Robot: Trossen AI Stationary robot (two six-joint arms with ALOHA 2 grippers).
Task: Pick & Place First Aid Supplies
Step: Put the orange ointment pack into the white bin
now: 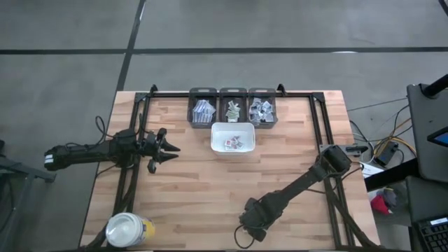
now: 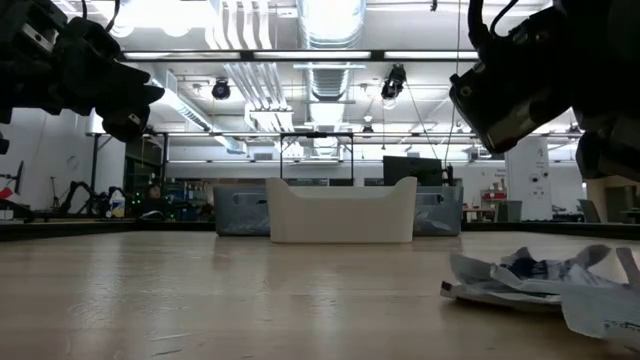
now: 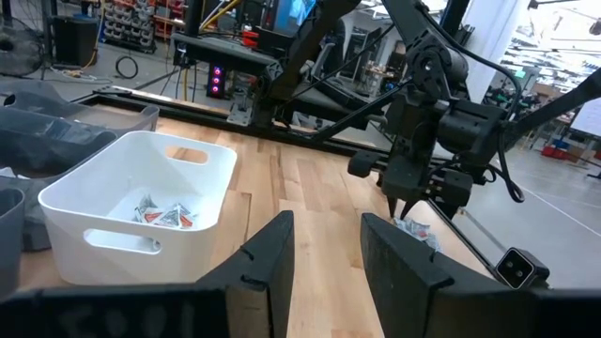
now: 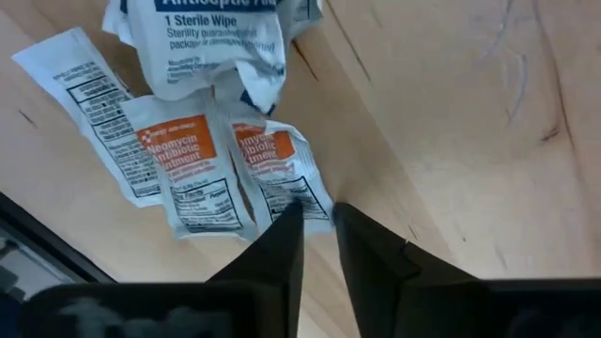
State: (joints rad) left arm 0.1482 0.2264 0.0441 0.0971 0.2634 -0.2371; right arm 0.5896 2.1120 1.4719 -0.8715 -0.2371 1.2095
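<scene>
We have the right gripper (image 4: 317, 218) low over the near edge of the counter (image 1: 280, 168), its fingers (image 4: 282, 246) close together with a narrow gap, their tips at the corner of an orange-printed ointment packet (image 4: 272, 169). We cannot tell whether that corner is pinched yet. It lies in a small loose pile with a second ointment packet (image 4: 183, 169) and a crumpled antiseptic wipe sachet (image 4: 216, 42). We judge the gripper comes at the edge because flat paper gives little else to catch.

The left gripper (image 3: 324, 249) waits above the counter's left side, fingers apart and empty, pointing toward the white tray (image 1: 232, 137), which already holds a few packets (image 3: 167, 213). Behind the tray stand three grey bins (image 1: 232, 106) of supplies. A yellow jar (image 1: 129, 229) sits at the near left corner, well apart. Nothing blocks the way from pile to tray.
</scene>
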